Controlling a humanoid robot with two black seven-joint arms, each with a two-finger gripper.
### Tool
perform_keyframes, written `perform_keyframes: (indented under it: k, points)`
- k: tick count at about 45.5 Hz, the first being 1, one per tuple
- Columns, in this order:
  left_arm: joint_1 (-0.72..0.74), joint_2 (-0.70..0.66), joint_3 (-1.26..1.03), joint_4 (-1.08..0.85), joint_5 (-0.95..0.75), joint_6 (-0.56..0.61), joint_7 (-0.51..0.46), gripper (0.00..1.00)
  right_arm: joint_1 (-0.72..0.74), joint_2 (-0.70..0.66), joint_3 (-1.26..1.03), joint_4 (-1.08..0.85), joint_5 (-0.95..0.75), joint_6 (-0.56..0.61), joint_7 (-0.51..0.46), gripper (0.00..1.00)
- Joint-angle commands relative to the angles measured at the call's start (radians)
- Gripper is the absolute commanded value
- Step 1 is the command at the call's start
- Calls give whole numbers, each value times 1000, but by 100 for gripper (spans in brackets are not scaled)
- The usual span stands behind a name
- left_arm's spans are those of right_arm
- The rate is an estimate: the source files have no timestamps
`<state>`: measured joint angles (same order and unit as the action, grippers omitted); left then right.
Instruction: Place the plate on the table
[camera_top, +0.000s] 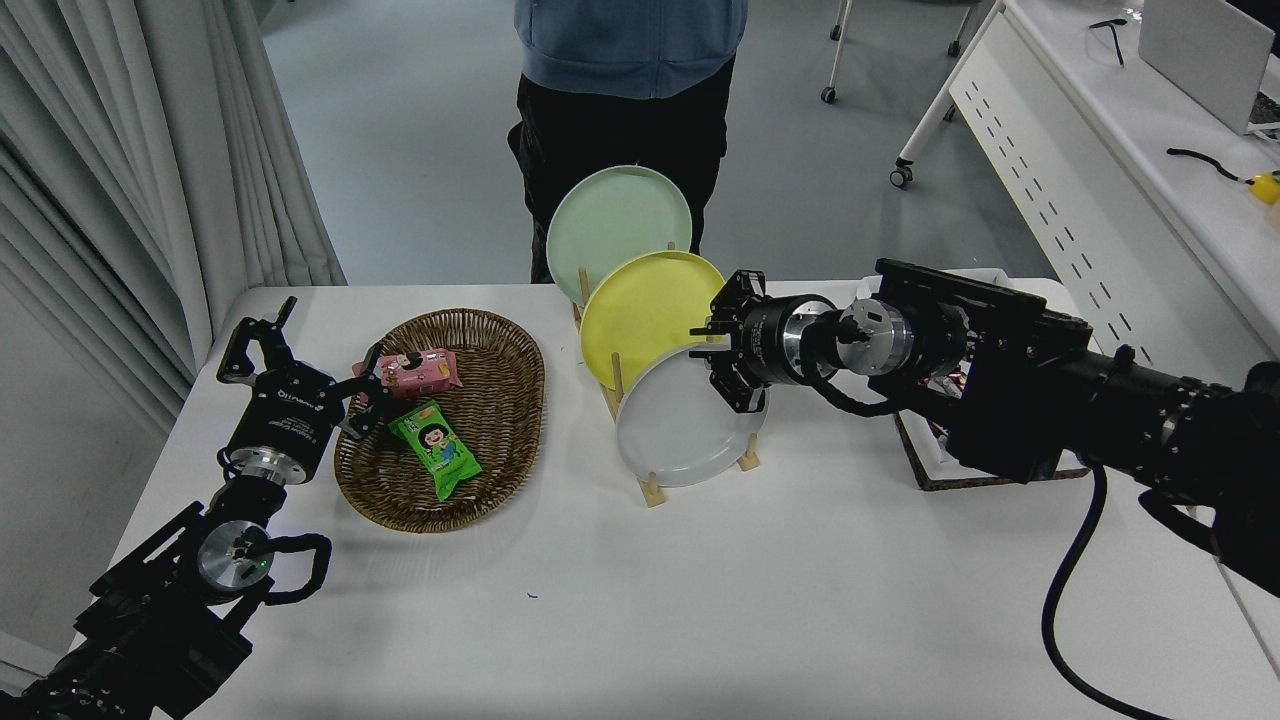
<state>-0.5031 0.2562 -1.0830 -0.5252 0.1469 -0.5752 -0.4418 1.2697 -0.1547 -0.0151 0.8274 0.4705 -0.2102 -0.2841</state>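
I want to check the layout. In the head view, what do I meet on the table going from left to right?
Left gripper → wicker basket → grey plate in the rack → right gripper at its rim → tray.

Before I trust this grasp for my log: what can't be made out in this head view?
- Whether the right gripper actually pinches the grey plate: its fingers overlap the rim, contact hidden.
- The wooden rack: mostly behind the plates.
- The tray at the right: contents covered by the right arm.
- The person: cut off by the top edge.
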Motion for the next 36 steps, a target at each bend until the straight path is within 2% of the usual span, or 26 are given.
perform_keyframes:
  k: [1, 14, 36]
  points:
    - [0, 0, 0, -1, 0, 0, 0, 100, -1, 1, 1, -2, -4, 3, -1, 13]
    - [0, 0, 0, 1, 0, 0, 0, 100, -3, 7, 1, -19, -6, 3, -1, 11]
    - [0, 0, 0, -1, 0, 0, 0, 100, -1, 4, 21, -17, -16, 3, -9, 2]
